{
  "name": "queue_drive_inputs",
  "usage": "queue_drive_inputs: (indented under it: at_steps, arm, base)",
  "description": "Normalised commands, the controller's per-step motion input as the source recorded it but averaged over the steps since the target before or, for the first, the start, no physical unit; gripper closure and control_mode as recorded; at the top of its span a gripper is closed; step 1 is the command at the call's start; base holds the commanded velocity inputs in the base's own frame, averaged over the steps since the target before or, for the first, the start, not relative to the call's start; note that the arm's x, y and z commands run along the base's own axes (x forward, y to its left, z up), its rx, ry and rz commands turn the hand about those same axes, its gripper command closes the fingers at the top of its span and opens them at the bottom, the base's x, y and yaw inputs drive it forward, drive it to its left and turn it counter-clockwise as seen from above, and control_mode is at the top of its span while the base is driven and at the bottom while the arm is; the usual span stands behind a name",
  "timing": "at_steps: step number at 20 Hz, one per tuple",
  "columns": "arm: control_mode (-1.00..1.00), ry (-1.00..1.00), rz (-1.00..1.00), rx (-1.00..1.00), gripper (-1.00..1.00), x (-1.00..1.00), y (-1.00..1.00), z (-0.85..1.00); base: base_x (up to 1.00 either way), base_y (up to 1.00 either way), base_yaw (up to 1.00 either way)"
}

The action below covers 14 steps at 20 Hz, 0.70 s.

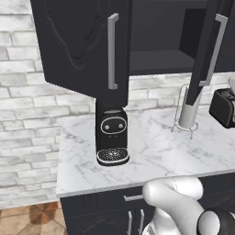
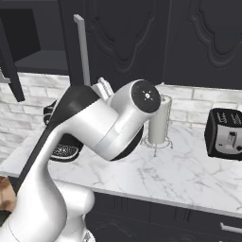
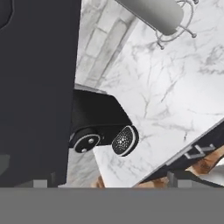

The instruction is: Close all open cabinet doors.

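Two cabinet doors stand open over the counter. The left cabinet door (image 1: 78, 46) is swung out toward me, its silver bar handle (image 1: 112, 50) facing me. I see the right cabinet door (image 1: 204, 50) edge-on, and in the right base view its carved face (image 2: 123, 38) and handle (image 2: 82, 49) show. The dark cabinet interior (image 1: 160, 41) lies between them. Two more doors (image 2: 208, 38) to the right are closed. My gripper (image 3: 109, 183) is open and empty, beside a flat dark door panel (image 3: 39, 87). My hand (image 2: 102, 88) peeks out behind my arm near the right door's handle.
On the marble counter (image 1: 156, 156) stand a black coffee machine (image 1: 111, 137), a paper towel holder (image 1: 188, 110) and a black toaster (image 2: 226, 134). The coffee machine (image 3: 100, 122) sits just beyond the door panel in the hand view. Lower drawer fronts (image 1: 105, 206) run under the counter.
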Motion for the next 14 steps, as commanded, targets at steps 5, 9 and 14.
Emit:
queue_drive_inputs:
  at_steps: [5,9,14]
  arm:
    - [-1.00,0.00,-0.03,0.16,-1.00,0.53,-0.05,0.12]
    - [-1.00,0.00,-0.01,0.16,-1.00,0.48,0.03,0.21]
    - [-1.00,0.00,0.00,0.08,-1.00,0.42,0.14,0.18]
  base:
    - [0.00,0.00,0.00]
    - [0.00,0.00,0.00]
    - [0.00,0.00,0.00]
